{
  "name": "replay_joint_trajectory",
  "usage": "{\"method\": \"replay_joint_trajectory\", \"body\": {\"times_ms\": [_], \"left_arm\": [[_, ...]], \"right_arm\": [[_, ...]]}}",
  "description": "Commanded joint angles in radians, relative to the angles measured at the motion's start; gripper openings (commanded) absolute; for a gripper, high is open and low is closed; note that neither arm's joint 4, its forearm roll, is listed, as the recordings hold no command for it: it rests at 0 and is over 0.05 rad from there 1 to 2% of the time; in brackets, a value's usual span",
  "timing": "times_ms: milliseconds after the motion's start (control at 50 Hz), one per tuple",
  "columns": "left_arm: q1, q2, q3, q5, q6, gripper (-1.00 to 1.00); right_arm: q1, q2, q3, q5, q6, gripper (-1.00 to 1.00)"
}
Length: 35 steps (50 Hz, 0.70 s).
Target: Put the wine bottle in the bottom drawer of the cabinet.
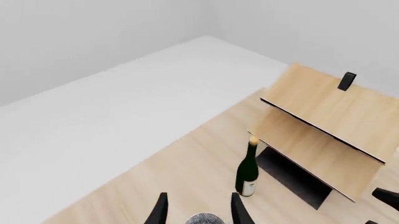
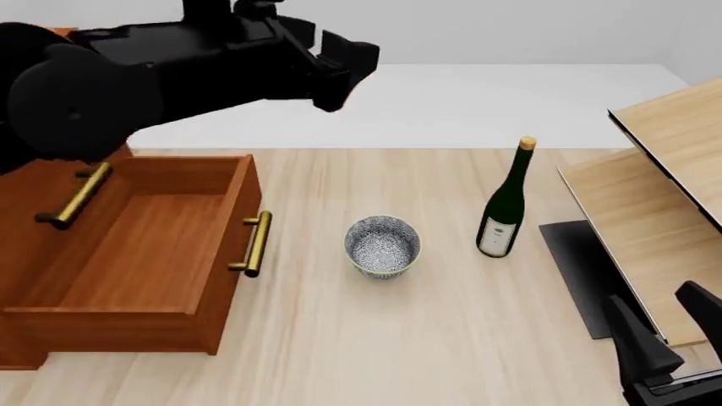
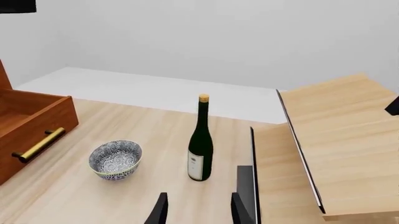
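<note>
The right gripper (image 2: 665, 338) is seen at the near right corner of the desk (image 2: 451, 338), its fingers spread and nothing held between them. It is well apart from the wine bottle (image 2: 505, 200). At the near left, the bottom drawer (image 2: 135, 254) of the cabinet (image 2: 23, 194) is pulled out and stands open toward the right; nothing is seen inside it. A patterned bowl (image 2: 383, 245) rests near the middle of the desk, between the drawer and the bottle. The wine bottle is found upright on the desk, right of the bowl and just left of the pale slanted-panel furniture (image 2: 665, 169). It is untouched by either gripper. Farther back on the left, the left gripper (image 2: 338, 63) is raised high over the desk; its fingers are spread and empty. The opening of the drawer is judged complete. The grasping, carrying and placing of the bottle are judged still outstanding.
</note>
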<state>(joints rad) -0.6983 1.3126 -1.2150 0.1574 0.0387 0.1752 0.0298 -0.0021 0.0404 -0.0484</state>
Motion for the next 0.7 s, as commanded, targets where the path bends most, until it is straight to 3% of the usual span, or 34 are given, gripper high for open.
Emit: {"method": "replay_joint_trajectory", "body": {"times_ms": [20, 700], "left_arm": [[-0.062, 0.153, -0.196, 0.068, 0.023, 1.00], [-0.140, 0.447, -0.569, 0.204, 0.059, 1.00]], "right_arm": [[-0.004, -0.012, -0.003, 0.012, -0.003, 1.00], [-0.018, -0.028, -0.018, 0.032, 0.004, 1.00]]}}
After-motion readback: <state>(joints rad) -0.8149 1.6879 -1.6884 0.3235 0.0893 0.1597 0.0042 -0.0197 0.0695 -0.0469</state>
